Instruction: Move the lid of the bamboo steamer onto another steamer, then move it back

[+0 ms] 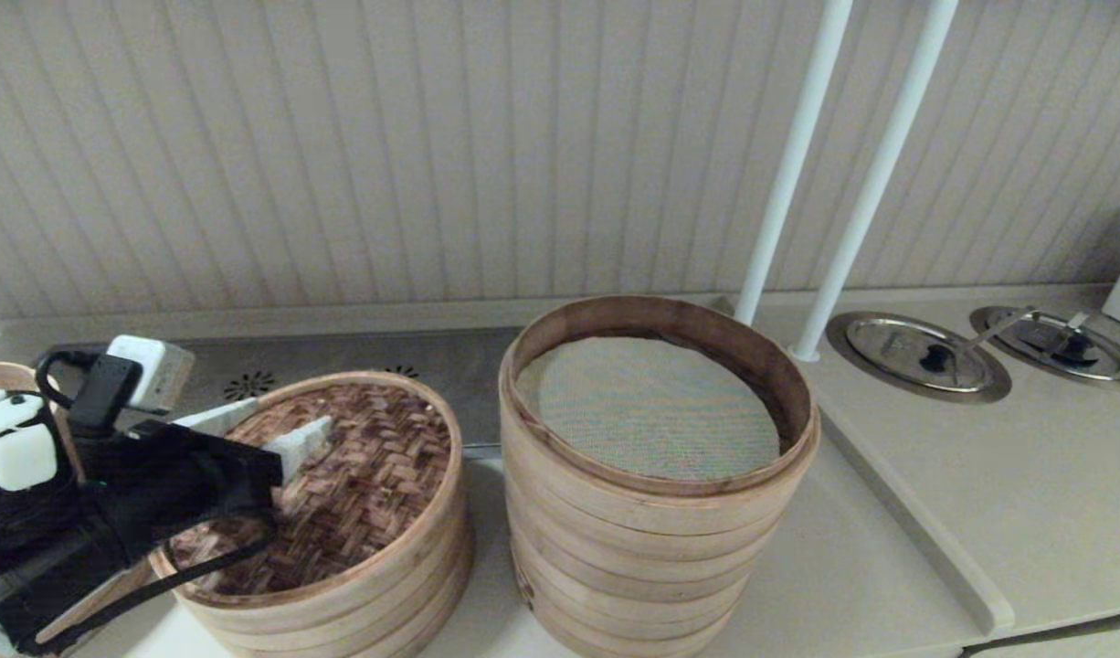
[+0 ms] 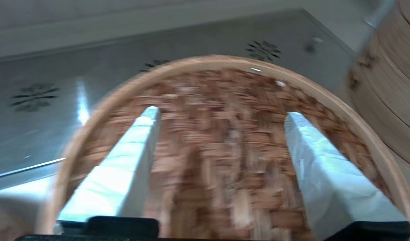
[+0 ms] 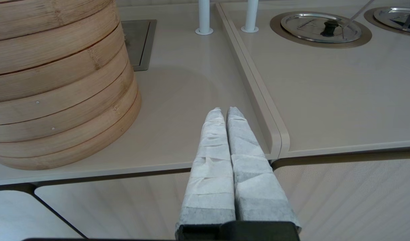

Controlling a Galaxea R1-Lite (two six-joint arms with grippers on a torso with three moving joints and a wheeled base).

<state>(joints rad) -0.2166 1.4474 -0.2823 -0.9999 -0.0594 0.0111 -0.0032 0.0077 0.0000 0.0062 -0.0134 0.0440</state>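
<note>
The bamboo steamer lid (image 1: 359, 484), dark woven top with a pale rim band, lies on a short steamer at the left. My left gripper (image 1: 290, 422) is over the lid's woven top, open, with nothing between its white-wrapped fingers. In the left wrist view the open gripper (image 2: 221, 112) straddles the weave of the lid (image 2: 221, 157). The tall steamer (image 1: 651, 521) stands uncovered just right of it, showing its greenish-grey mesh liner (image 1: 651, 407). My right gripper (image 3: 225, 109) is shut and empty near the counter's front edge, right of the tall steamer (image 3: 58, 83).
Two white poles (image 1: 788, 183) rise behind the tall steamer. A raised counter step (image 1: 907, 512) runs along its right, with round metal lids (image 1: 916, 352) set in it. A steel drain panel (image 1: 341, 356) lies behind. Another steamer's rim (image 1: 3, 375) shows at far left.
</note>
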